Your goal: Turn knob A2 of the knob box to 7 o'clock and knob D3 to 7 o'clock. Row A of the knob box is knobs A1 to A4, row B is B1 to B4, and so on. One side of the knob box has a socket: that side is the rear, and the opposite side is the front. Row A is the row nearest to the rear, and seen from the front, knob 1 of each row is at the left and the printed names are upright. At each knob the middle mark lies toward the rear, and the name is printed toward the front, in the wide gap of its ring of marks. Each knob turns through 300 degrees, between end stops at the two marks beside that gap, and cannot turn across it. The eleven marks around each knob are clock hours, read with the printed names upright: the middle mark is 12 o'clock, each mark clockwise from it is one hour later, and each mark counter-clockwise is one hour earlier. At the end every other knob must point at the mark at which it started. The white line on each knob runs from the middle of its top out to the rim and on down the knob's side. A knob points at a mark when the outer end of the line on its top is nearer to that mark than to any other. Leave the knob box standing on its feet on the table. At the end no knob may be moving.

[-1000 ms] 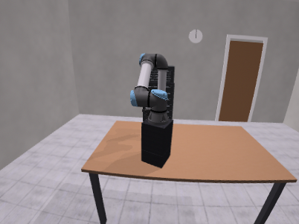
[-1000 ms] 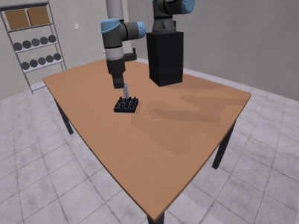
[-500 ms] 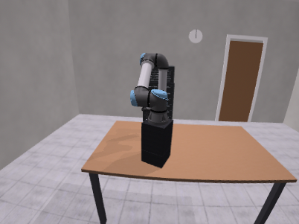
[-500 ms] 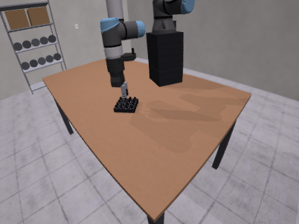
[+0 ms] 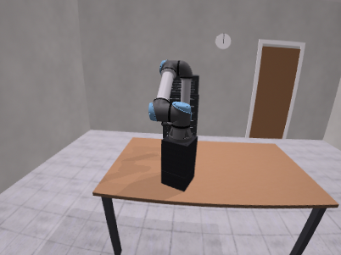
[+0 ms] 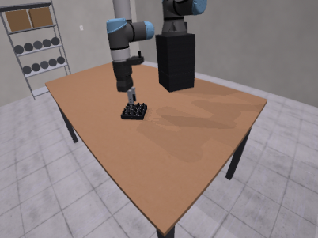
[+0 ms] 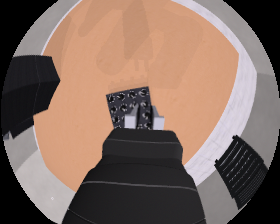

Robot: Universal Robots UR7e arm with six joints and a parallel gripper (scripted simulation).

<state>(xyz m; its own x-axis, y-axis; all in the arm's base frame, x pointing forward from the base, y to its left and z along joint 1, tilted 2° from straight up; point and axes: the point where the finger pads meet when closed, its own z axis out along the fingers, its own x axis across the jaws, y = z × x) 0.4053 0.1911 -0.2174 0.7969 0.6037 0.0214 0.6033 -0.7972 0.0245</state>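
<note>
Knobs [image 6: 138, 110] [image 7: 132, 94] stand so close together on the box [image 6: 133, 118] [image 7: 117, 103] that, from where I stand, the neighbours look like the likeliest casualties. The box sits flat on the table [image 5: 254, 173] [image 6: 170, 141] [image 7: 75, 100], right beneath the gripper [image 6: 132, 102] [image 7: 144, 111], whose two fingers are part open, less than halfway, with nothing caught between them as far as I can see. They look to be just over the knob tops, though I can't tell which knob they are meant for. If they come down a little off centre, one finger could land on a cap or wedge beside it, shoving the box askew and spoiling the aim for A2 and D3. Turning low among the rows, a finger could brush the next knob off its mark, and every other one has to finish where it began. A loose pinch might slip and leave the line short of 7 o'clock; twisting on past the end stop could drag the whole box around. The white lines are too small for me to read, so whether either knob is already right, I can't say.
</note>
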